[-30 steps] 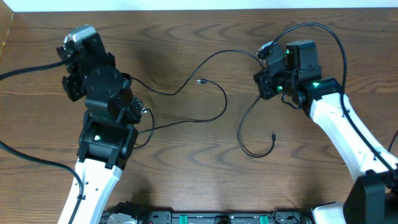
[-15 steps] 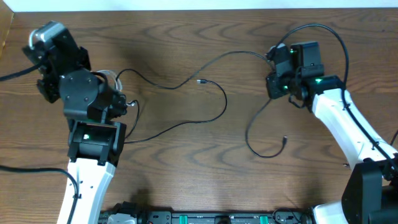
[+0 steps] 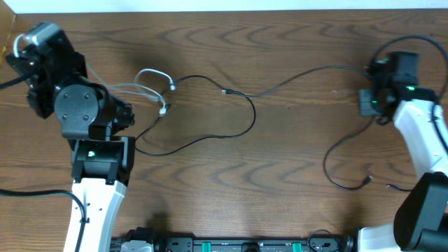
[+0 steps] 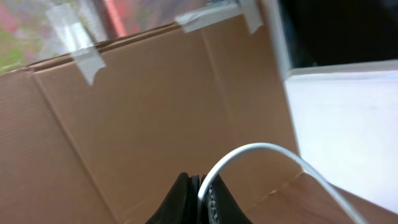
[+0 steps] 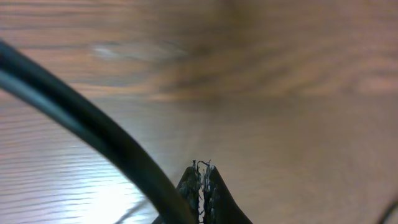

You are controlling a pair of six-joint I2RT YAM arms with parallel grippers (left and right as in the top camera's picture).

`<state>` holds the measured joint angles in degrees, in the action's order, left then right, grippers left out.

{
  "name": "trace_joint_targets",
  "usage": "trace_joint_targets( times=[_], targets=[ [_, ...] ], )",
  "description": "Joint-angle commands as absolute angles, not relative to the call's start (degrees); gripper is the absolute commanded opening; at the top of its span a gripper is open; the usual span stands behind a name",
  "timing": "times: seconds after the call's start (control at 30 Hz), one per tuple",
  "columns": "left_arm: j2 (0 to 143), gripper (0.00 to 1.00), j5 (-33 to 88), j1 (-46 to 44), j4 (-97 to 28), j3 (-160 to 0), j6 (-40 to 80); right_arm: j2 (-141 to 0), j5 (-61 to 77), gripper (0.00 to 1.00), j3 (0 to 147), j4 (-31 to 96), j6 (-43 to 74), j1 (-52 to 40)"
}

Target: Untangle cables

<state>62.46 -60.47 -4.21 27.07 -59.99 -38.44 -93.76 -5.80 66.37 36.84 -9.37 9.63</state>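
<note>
**Both hands pinched on cords; cables strung across the wood-grain desk**

Nearest, at the right of the brown wood-grain desk (image 3: 231, 203), a thin black loop (image 3: 327, 166) curls open and ends in a small plug (image 3: 369, 180). In the middle, a curved black cable (image 3: 250, 124) arcs from beside the left arm to its plug tip near the centre. Farther back, a long black cable (image 3: 308, 72) stretches rightward up to the right arm. A glossy white cable (image 3: 150, 72) loops at far left, with both of its small plugs hanging above the desk.

Only the wrist views show the grips. The left hand (image 4: 199, 185) has its fingers together on the white cable, which arches smoothly before a matte cardboard wall (image 4: 143, 112) patched with tape (image 4: 84, 56). The right hand (image 5: 200, 169) is pressed together, with the long black cable running down, blurred and thick, into its left side.
</note>
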Motion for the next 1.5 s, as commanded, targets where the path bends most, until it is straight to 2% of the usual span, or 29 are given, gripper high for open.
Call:
trace_joint_targets(
  times=[0.0, 0.23, 0.43, 0.7, 1.13, 1.47],
  targets=[
    [61.93, 0.07, -62.92, -1.54, 27.55, -61.10, -39.42, -94.32, 0.16, 0.01, 66.65, 37.21, -9.91, 15.03],
    [61.93, 0.07, -64.12, 2.87, 27.55, -61.10, -38.81, -94.32, 9.58, 0.01, 66.65, 37.50, -9.91, 20.75],
    [61.93, 0.08, -64.16, 3.79, 27.57, -61.10, -39.00, -94.32, 6.55, 0.01, 66.65, 38.04, -9.91, 21.47],
    [61.93, 0.07, -64.14, 10.35, 27.57, -61.10, -38.72, -94.32, 5.54, 0.01, 66.63, 38.54, -8.80, 23.51],
    [62.26, 0.08, -63.90, 10.59, 26.57, -61.10, -37.17, -94.32, 8.12, 0.01, 66.63, 38.57, -8.23, 24.47],
    [62.48, 0.08, -59.99, 10.00, 12.71, -61.10, -24.53, -94.32, 12.14, 0.01, 66.63, 38.50, -8.19, 24.71]
  ],
)
